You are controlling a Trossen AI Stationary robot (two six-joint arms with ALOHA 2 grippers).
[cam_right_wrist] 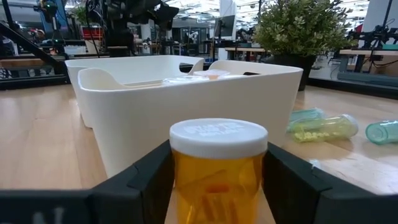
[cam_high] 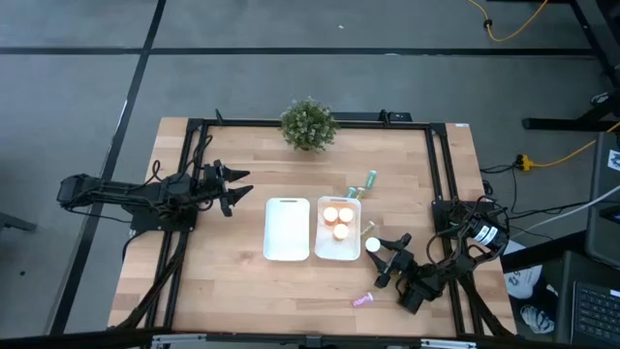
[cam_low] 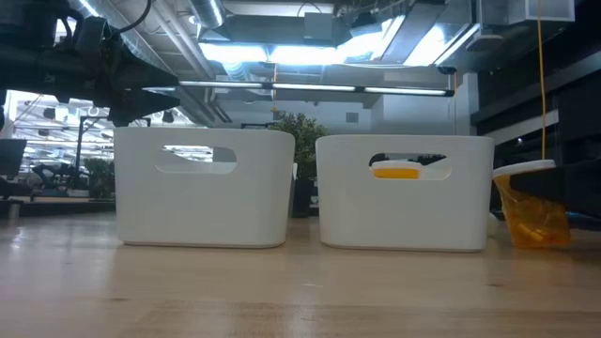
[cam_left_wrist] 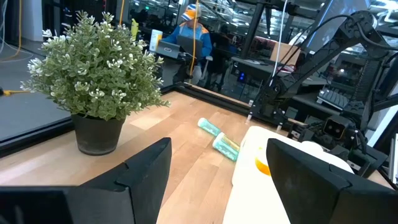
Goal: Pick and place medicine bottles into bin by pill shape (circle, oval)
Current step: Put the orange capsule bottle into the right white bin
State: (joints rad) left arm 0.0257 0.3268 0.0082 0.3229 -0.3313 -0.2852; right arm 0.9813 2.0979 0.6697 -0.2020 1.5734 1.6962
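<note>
Your right gripper [cam_right_wrist: 214,180] grasps an upright orange bottle [cam_right_wrist: 217,171] between its fingers, just off the right bin [cam_high: 338,233], right of the bench's middle. That bin lies straight ahead of the jaws. Far across, the left gripper [cam_high: 232,188] waits with jaws spread, nothing between them.

Colours on the pale wood tabletop [cam_high: 242,281]

Two white bins [cam_high: 288,229] [cam_high: 338,231]; the one at 3 o'clock holds orange bottles [cam_high: 339,217] with white caps. A translucent orange bottle [cam_right_wrist: 217,171], white-capped, sits between the black fingers of the right tool [cam_right_wrist: 217,186]. Pale teal-green bottles [cam_high: 364,184] lie at 1 o'clock, a pink bottle [cam_high: 363,300] at 5 o'clock. Green plant [cam_high: 308,123], dark pot.
</note>
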